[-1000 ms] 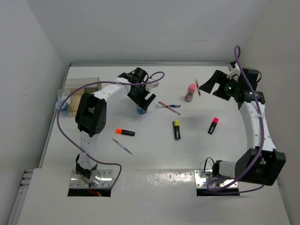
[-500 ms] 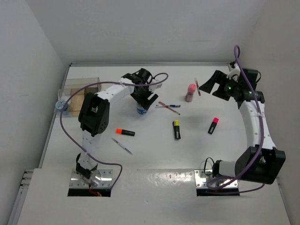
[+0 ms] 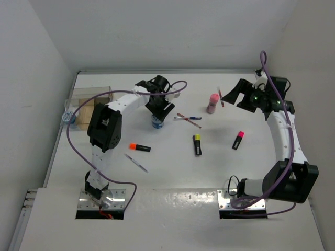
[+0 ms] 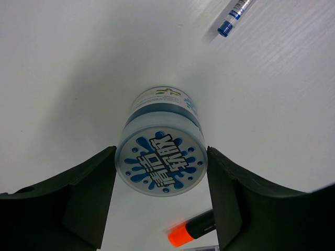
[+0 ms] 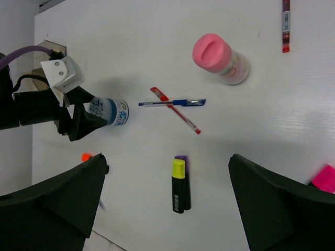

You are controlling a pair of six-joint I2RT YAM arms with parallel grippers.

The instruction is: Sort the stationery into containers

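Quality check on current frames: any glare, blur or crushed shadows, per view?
Top external: even light, soft shadows, glare only on the metal strip between the arm bases. Left wrist: jar lid print sharp, soft shadow around it; left end effector fingers dark, detail lost. Right wrist: pink bottle and crossed pens crisp; right end effector fingers are black silhouettes in the lower corners.

Light: bright, even, diffuse, from above.
Table (image 3: 172, 172): white, near washed out.
Shadows: soft and short; a grey patch beside the jar (image 4: 161, 157).
Focus: jar lid print sharp; dark fingers (image 4: 73, 204) at the wrist views' lower corners soft-edged.
Overhead view: slightly grainy; pens (image 3: 188, 118) thin on detail.
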